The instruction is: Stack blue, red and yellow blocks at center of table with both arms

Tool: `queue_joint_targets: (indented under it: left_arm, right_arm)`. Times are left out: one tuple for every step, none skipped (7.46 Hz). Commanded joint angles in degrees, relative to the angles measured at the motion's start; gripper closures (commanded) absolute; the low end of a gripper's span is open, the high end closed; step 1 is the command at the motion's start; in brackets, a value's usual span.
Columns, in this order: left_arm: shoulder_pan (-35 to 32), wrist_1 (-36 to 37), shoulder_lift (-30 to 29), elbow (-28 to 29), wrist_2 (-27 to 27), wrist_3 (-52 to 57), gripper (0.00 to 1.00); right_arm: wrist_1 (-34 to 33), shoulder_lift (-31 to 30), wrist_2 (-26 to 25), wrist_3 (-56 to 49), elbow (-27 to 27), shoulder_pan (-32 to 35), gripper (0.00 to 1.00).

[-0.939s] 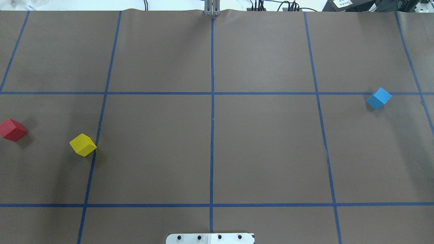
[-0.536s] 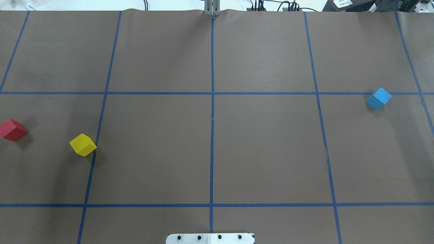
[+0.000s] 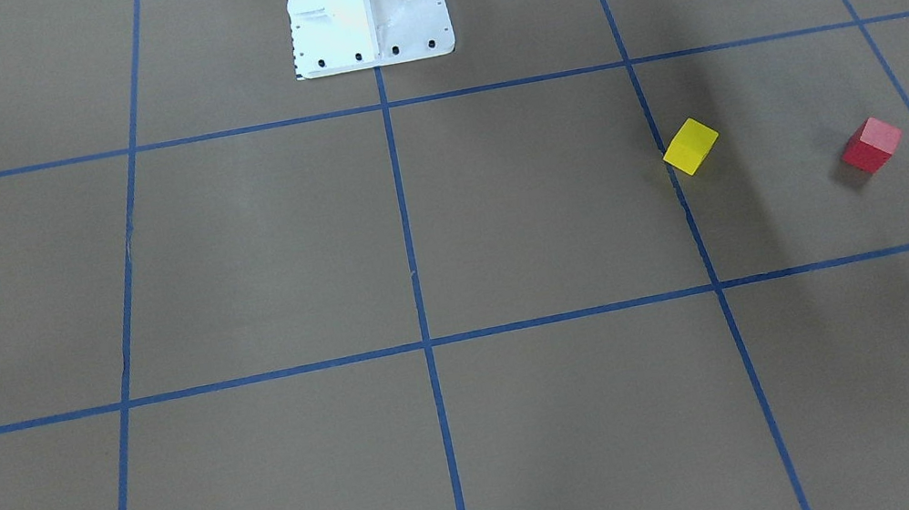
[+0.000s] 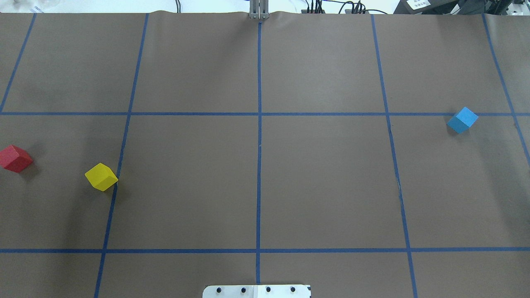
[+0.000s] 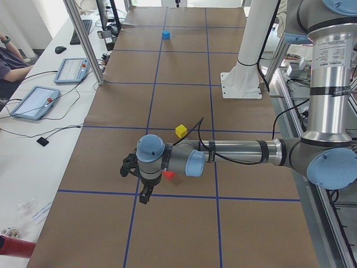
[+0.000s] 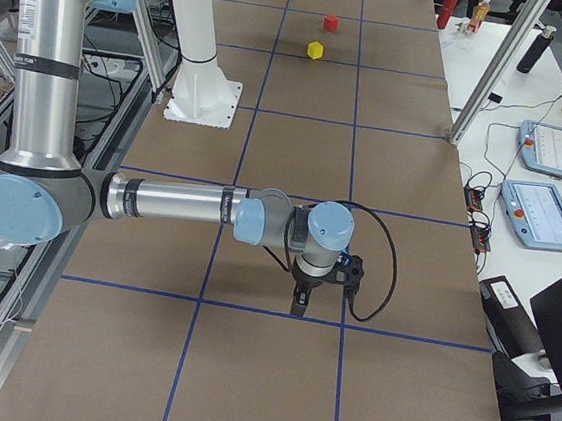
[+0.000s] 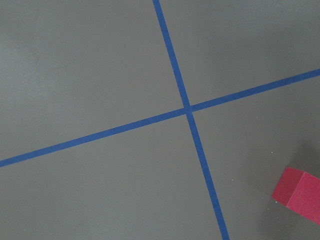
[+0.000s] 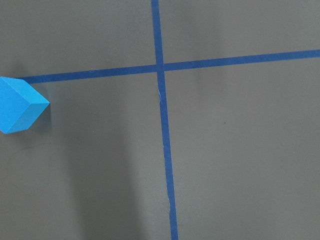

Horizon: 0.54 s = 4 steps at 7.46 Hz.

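Observation:
The red block [image 4: 15,158] lies at the table's far left and the yellow block [image 4: 101,177] a little to its right. The blue block [image 4: 462,120] lies at the far right. All three stand apart on the brown paper. No gripper shows in the overhead or front views. In the exterior left view my left gripper [image 5: 144,195] hangs near the red block [image 5: 168,175]; I cannot tell its state. In the exterior right view my right gripper [image 6: 299,303] points down over the paper; I cannot tell its state. The left wrist view shows the red block [image 7: 299,195], the right wrist view the blue block [image 8: 17,105].
Blue tape lines divide the brown paper into a grid. The white robot base [image 3: 365,7] stands at the table's near middle edge. Tablets [image 6: 547,150] and cables lie on the white bench beyond the far side. A metal post [image 5: 83,39] stands at the table's edge.

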Motion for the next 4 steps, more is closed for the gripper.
queue_joint_targets:
  left_arm:
    - [0.0,0.0,0.1,-0.4,-0.4,0.1,0.0]
    - [0.0,0.0,0.1,-1.1,-0.4,0.1,0.0]
    - [0.0,0.0,0.2,-1.2,-0.4,0.1,0.0]
    - [0.0,0.0,0.5,-1.6,-0.4,0.1,0.0]
  right_arm:
    - [0.1,1.4,-0.1,0.0,1.5,0.1,0.01]
    - [0.0,5.6,-0.6,0.4,1.9,-0.3,0.01]
    - [-0.1,8.2,0.2,1.1,1.6,-0.6,0.01]
    - [0.4,8.4,1.9,1.9,-0.5,-3.4,0.01]
